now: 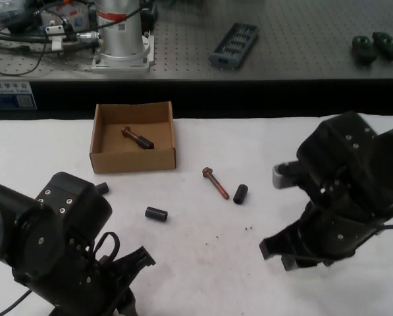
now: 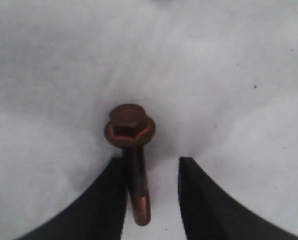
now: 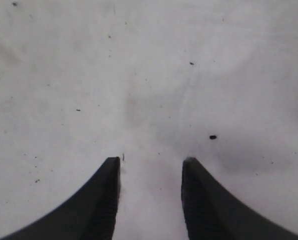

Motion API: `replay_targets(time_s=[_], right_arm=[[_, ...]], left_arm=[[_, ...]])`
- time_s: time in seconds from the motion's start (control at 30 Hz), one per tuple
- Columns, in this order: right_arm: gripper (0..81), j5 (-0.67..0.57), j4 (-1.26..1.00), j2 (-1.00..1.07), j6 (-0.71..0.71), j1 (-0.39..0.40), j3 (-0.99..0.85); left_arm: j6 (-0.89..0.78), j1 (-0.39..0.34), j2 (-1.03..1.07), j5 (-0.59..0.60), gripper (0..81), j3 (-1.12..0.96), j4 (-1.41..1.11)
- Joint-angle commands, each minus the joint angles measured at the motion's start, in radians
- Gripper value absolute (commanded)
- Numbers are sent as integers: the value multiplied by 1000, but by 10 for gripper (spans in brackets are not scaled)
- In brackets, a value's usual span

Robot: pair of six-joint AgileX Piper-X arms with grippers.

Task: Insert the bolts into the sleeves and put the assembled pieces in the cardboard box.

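Standing along the far side is a perforated metal bench point(image 1: 282, 39) with a silver column point(image 1: 120, 33), loose cables point(image 1: 18, 39), a ribbed blue-grey rack point(image 1: 234, 44) and two dark green-topped knobs point(image 1: 375, 46). All of these are well apart from the parts.

The tabletop point(image 1: 203, 263) wears a soft white cloth flecked with dark specks. On its far left sits the cardboard box point(image 1: 133, 160), open-topped, and an assembled piece point(image 1: 138, 139) lies inside it. Right of the box lies a coppery loose bolt point(image 1: 216, 183), with a short black sleeve point(image 1: 240, 193) just beside it. Another sleeve point(image 1: 156, 213) lies nearer, between the box and the left arm point(image 1: 58, 243), and a third is partly hidden by that arm.

A second bolt point(image 2: 131, 150), copper-coloured with a flanged hex head, lies on the cloth between the left jaws, which stand apart. Its shank is against one finger point(image 2: 101, 205), with a gap to the other finger point(image 2: 203, 205), and its head is past the tips. The right arm point(image 1: 347, 191) is at the near right, its right jaws apart over speckled cloth.
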Motion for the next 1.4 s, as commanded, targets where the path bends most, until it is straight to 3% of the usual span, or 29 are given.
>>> replay_targets(time_s=[0.0,0.4,0.47,0.6,0.8,0.97,1.2,1.37], right_arm=[[304,-12,-49,-67,2,-5,-2],[304,-14,-69,-148,2,-5,-2],[304,-14,-69,-148,2,-5,-2],[304,-14,-65,-148,2,-5,-2],[304,-15,-57,-148,2,-5,-2],[304,-78,-54,-155,-6,-9,-2],[304,-73,-125,-176,7,-8,-2],[283,-75,-224,-124,186,-8,-32]], left_arm=[[20,-11,33,-34,245,17,67],[-27,-11,33,-60,218,17,84],[-32,-11,33,-60,175,17,107],[-25,-11,33,-60,1,17,148],[-8,-11,33,-60,6,6,110],[150,5,-21,-60,6,-48,-8],[322,70,-249,-120,6,-74,-172],[393,106,-443,-139,6,-74,-229]])
